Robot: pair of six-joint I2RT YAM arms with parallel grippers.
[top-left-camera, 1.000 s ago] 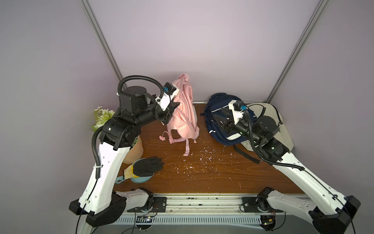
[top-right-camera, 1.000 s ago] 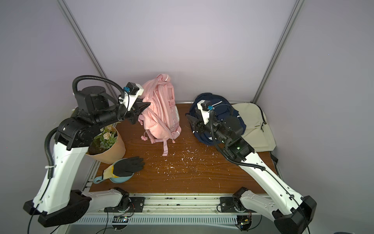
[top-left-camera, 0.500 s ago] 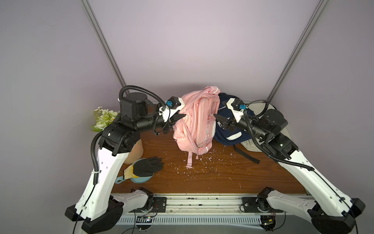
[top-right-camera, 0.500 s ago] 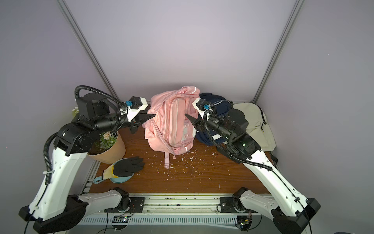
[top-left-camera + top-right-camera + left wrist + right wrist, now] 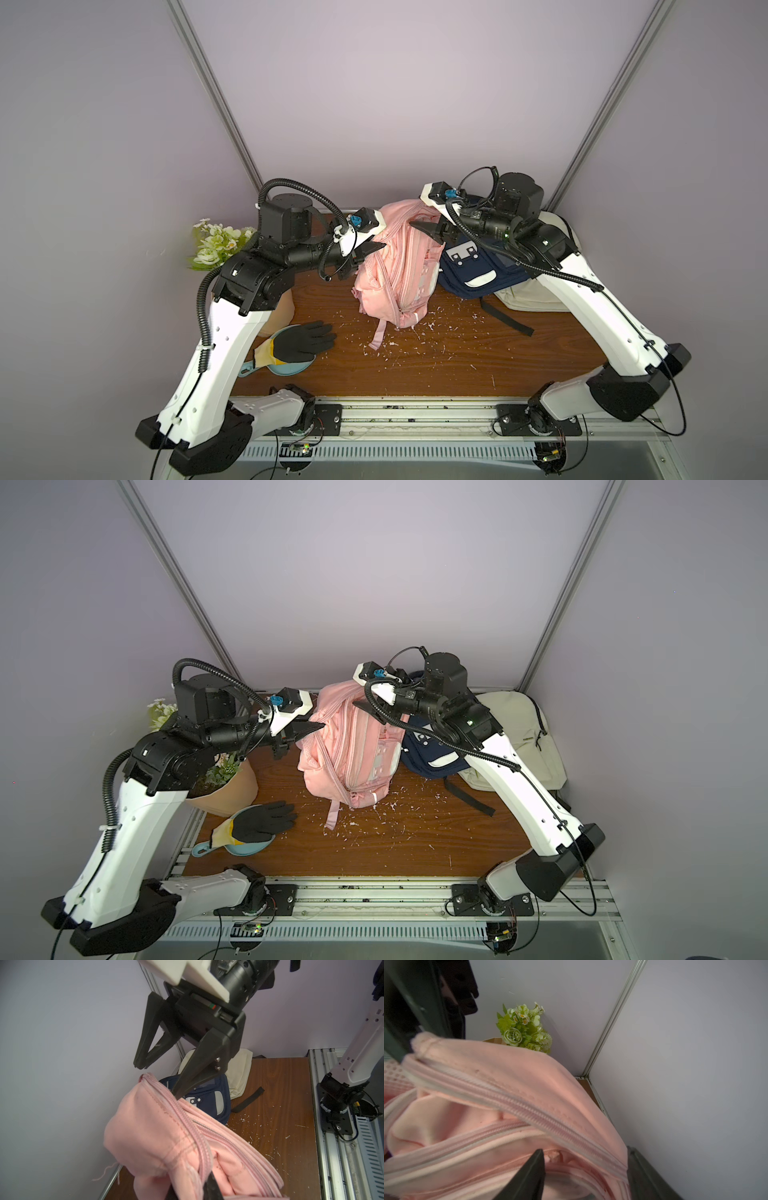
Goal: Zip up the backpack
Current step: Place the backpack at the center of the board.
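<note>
Brown wooden table (image 5: 436, 370) fills the lower centre. Pink backpack (image 5: 395, 270) stands mid-table; navy backpack (image 5: 478, 270) is just right of it, touching cream bag (image 5: 536, 295). Flower pot (image 5: 280, 309) at left edge. Lower left: blue dish (image 5: 286, 368) under black glove (image 5: 303, 340). White scraps (image 5: 415, 345) lie scattered.

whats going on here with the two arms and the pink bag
Two robot arms are working on the pink backpack, propped upright on the table. The left tool is shut on its fabric, holding it up. The right tool is open, straddling the zipper near the top; the bag looks unzipped there.
</note>
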